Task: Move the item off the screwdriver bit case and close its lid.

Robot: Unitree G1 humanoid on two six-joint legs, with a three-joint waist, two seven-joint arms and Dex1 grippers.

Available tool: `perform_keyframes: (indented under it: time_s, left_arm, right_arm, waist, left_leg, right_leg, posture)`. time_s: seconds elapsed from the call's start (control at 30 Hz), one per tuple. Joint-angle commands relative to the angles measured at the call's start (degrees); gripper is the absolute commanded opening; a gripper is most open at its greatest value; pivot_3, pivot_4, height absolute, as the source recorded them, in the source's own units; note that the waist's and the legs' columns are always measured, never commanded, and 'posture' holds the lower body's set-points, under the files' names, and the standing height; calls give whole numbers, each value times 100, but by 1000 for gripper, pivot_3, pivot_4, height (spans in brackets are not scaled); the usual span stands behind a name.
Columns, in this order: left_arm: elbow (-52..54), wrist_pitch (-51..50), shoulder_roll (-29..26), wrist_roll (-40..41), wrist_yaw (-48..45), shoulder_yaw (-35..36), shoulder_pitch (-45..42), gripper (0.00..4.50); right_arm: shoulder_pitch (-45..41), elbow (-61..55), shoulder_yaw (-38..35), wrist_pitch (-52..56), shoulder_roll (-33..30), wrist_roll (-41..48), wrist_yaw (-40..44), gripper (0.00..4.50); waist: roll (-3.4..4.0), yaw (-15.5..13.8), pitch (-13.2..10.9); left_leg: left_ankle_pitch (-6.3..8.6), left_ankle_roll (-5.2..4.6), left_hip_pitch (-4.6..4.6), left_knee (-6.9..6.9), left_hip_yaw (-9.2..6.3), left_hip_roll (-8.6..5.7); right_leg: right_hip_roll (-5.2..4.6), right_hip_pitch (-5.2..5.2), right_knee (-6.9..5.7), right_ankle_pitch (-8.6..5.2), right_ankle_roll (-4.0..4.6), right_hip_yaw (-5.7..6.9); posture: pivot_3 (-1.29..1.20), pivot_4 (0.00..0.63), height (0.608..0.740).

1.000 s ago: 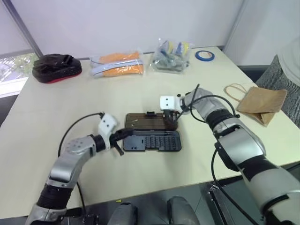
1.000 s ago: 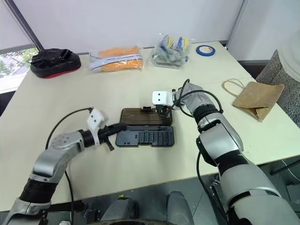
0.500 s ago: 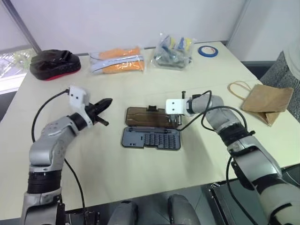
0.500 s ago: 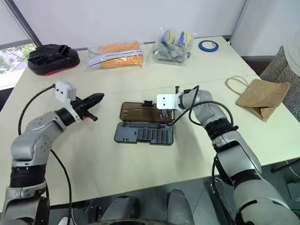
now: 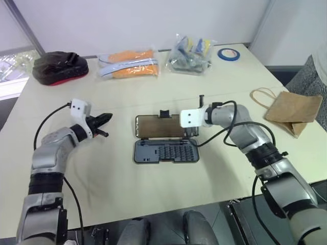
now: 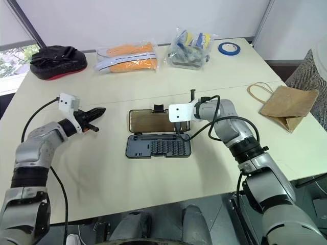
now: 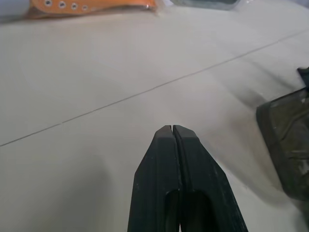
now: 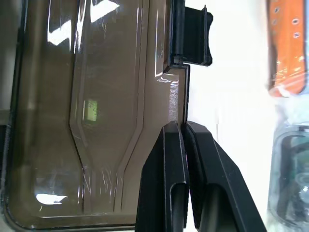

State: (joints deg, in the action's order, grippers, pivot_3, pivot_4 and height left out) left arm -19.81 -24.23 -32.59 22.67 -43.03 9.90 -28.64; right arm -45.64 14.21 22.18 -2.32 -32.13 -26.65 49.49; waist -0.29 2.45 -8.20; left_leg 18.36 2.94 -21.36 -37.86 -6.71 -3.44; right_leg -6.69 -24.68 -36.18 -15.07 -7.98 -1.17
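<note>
The right claw (image 8: 182,129) is shut and empty above the far edge of the lid (image 6: 148,121), near its latch tab (image 6: 159,107), likely to swing that half over the bit tray. The screwdriver bit case (image 6: 158,147) lies open mid-bench. The left claw (image 6: 97,112), closed and empty, hovers at its nine o'clock, clear of the swing. The paper bag (image 6: 287,106) rests at three o'clock, already off the case.
</note>
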Motion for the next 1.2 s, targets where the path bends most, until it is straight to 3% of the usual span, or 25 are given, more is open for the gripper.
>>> perform_keyframes:
  time_s: [0.03, 0.53, 0.83, 1.07, 1.2]
  left_arm:
    - [-525, 470, 18, -305, -294, -225, -226, 0]
    - [-2252, 1244, 775, -1014, -1265, -1086, -1317, 0]
    - [-2177, 1121, 915, -1046, -1970, -1276, -1525, 0]
    - [-2094, 1093, 931, -1061, -1951, -1213, -1540, 0]
    - [-2072, 1121, 941, -1066, -1892, -1193, -1512, 0]
  right_arm:
    - [98, -505, -68, 81, -47, 65, 81, 27]
    - [178, -1277, -177, 548, -170, 194, 384, 27]
    - [222, -1416, -133, 658, -178, 221, 465, 27]
    - [184, -1371, -131, 753, -168, 252, 542, 27]
    - [37, -1332, -214, 923, -203, 314, 639, 1903]
  waist:
    - [0, 8, 0]
    - [-5, 2, -4]
    - [-6, 7, -4]
    - [-8, -2, -5]
    - [-8, 0, -5]
  left_leg:
    - [0, 0, 0, 0, 0, 0]
    - [0, -1, -7, -11, 8, -5]
    - [0, -1, -7, -13, 8, -6]
    - [0, -1, -9, -19, 7, -6]
    - [0, -1, -9, -20, 7, -6]
  right_leg:
    - [0, -1, 0, 0, 0, 1]
    - [0, 1, -6, 1, -1, 13]
    - [-1, 2, -7, 1, -1, 14]
    - [-1, 3, -8, 1, -2, 14]
    - [-1, 3, -8, 1, -2, 14]
  posture:
    - [0, 150, 740]
    - [0, 150, 740]
    - [0, 150, 740]
    - [0, 150, 740]
    - [0, 150, 740]
